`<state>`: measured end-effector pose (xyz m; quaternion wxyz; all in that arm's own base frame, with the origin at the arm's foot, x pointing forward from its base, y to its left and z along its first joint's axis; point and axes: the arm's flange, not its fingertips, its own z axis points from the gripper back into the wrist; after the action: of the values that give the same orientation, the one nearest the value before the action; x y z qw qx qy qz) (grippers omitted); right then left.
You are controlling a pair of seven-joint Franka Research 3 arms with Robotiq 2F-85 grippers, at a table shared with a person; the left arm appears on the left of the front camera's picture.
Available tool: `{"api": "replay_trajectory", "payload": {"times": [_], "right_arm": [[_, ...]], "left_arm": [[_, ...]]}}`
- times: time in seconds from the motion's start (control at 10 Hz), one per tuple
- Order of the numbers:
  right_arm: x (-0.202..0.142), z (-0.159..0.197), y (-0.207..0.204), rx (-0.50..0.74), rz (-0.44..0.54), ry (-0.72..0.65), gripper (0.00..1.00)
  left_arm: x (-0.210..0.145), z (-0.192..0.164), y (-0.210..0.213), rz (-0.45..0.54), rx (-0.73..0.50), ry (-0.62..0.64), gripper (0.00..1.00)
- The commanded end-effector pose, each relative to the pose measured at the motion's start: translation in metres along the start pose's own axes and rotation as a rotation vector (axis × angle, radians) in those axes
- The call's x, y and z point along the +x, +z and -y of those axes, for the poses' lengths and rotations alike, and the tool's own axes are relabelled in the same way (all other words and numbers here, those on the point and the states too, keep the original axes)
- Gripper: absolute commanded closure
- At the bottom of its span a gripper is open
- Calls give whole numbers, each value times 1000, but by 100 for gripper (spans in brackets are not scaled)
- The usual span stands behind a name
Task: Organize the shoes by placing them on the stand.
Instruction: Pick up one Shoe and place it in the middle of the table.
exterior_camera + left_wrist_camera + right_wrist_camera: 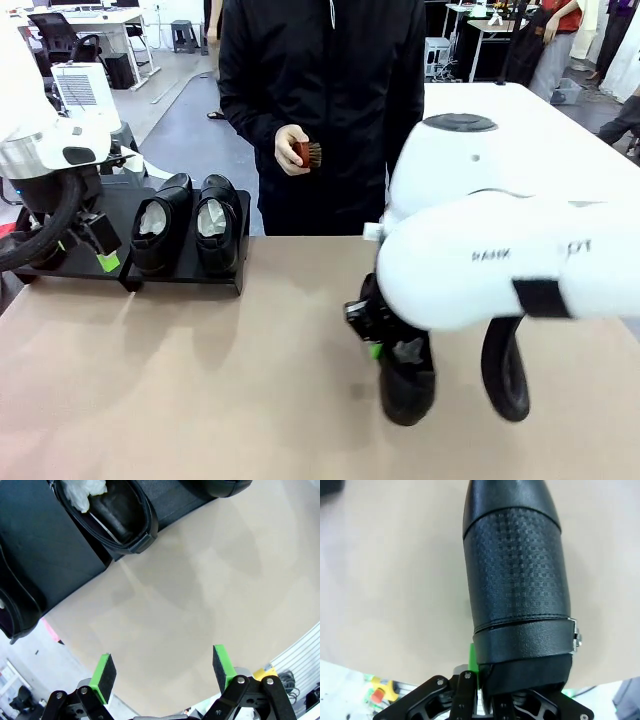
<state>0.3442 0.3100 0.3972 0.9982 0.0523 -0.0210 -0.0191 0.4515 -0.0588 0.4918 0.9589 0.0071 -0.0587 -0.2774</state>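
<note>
Right up close, the right arm (520,255) bulks white and smooth across the front view, a black cable looped under it. Beneath it the right gripper (385,345) is clamped tight on a shoe (405,385), gripping it at the heel end. That shoe hangs over the tan table (200,390), toe towards the camera and tipped downward. From the wrist view its long axis runs straight away from the fingers: an embossed, dotted-grid leather upper (517,575), a smooth strap band with a small metal buckle (576,637), and a rounded glossy toe farthest off. The front view gives none of that texture.

Across the table, the stand (185,265) is a low, flat, matte-black rack near the far left edge. Two glossy shoes sit on it side by side, with a gap between them, toes pointing away from the camera: the left pair shoe (160,230) and the one beside it (218,228), both stuffed with crumpled white paper.

Over the stand's left end hangs the left gripper (95,245), spread wide and holding nothing. Its wrist view shows both green pads (105,672) apart above bare tabletop, with the stand's edge and a shoe opening beyond.

At the far side a person in a dark jacket holds a small reddish-brown brush (307,153) in one hand (290,150).
</note>
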Motion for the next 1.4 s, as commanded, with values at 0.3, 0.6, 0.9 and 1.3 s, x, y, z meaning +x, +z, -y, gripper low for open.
{"api": "replay_trajectory", "payload": {"times": [0.3,0.6,0.9,1.3], "right_arm": [[-4,-83,-37,-56,42,8,100],[1,-92,-55,-70,48,-8,100],[1,-91,-63,-62,28,-20,72],[-1,-80,-50,-11,33,-50,0]], "left_arm": [[-3,1,-1,16,-1,11,0],[-3,1,-1,16,-1,11,0],[-3,1,-1,16,-1,11,0],[-3,1,-1,16,-1,11,0]]}}
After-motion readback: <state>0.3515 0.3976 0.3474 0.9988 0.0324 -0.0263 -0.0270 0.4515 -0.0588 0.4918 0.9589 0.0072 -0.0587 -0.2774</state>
